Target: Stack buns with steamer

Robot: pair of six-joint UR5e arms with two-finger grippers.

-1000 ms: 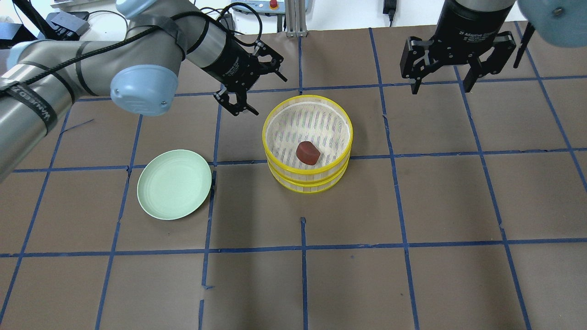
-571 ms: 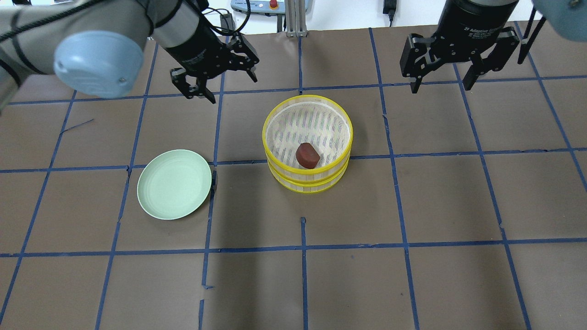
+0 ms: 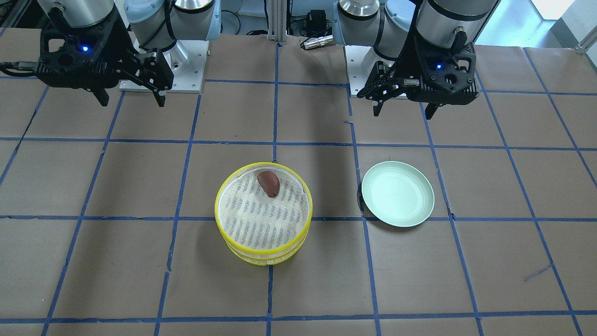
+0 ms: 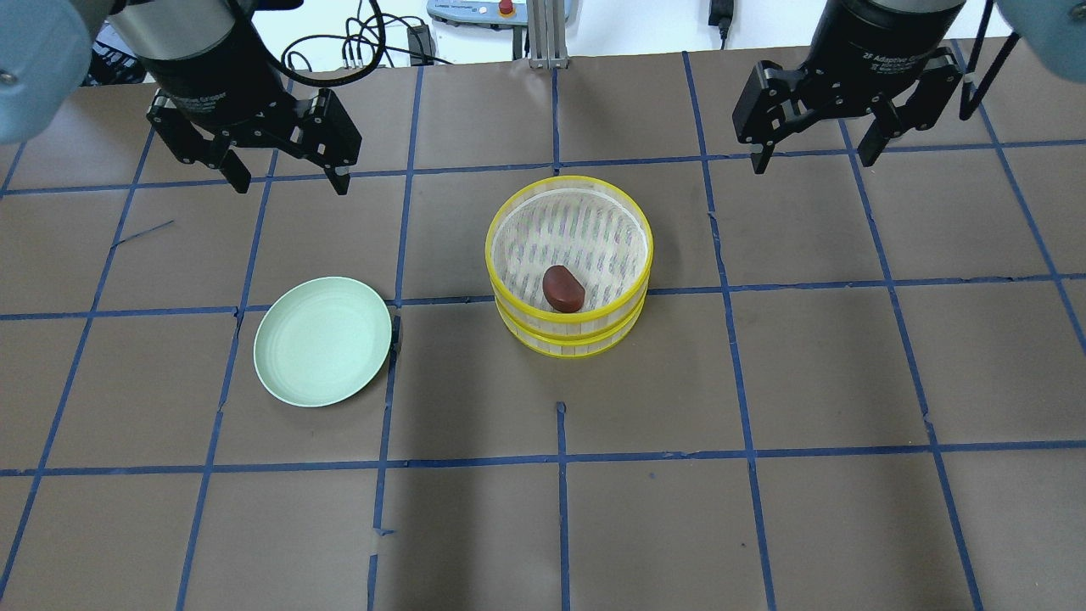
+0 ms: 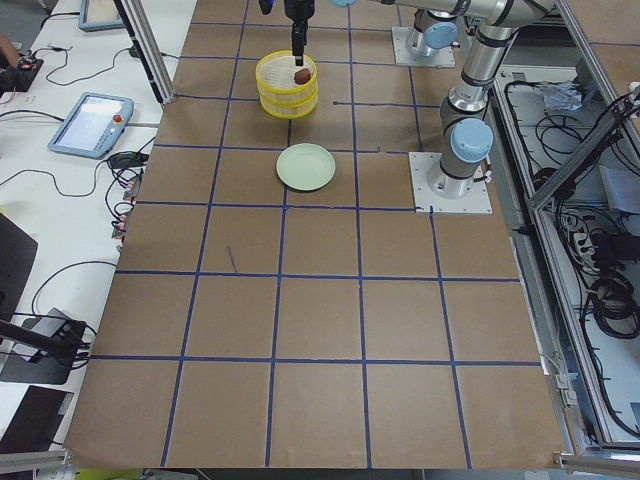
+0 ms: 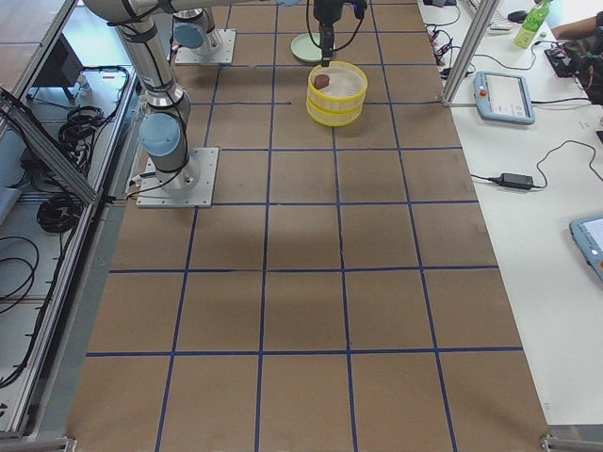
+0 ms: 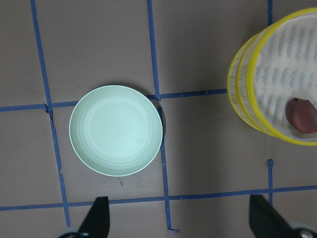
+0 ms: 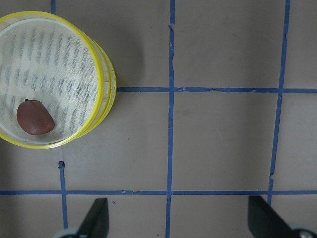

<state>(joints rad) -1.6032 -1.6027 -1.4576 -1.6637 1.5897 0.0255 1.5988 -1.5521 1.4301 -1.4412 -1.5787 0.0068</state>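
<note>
The two yellow-rimmed steamer tiers (image 4: pixel 568 265) stand stacked at the table's middle, also in the front view (image 3: pixel 263 212). The reddish-brown bun (image 4: pixel 563 288) lies on the top tier's slatted floor; it shows in the front view (image 3: pixel 269 183), the left wrist view (image 7: pixel 301 114) and the right wrist view (image 8: pixel 34 117). The white bun is hidden. My left gripper (image 4: pixel 284 174) hangs open and empty high over the table's far left, above the plate. My right gripper (image 4: pixel 812 153) hangs open and empty at the far right. Both are apart from the steamer.
An empty pale green plate (image 4: pixel 322 340) lies left of the steamer, also in the left wrist view, but right of it in the front view (image 3: pixel 397 193). Blue tape lines grid the brown table. The arm bases (image 3: pixel 161 70) are bolted at the robot's side.
My left arm has swung left, away from the steamer's rim, and its gripper now points straight down over the far left. The bun has shifted slightly. The right gripper is almost still.
</note>
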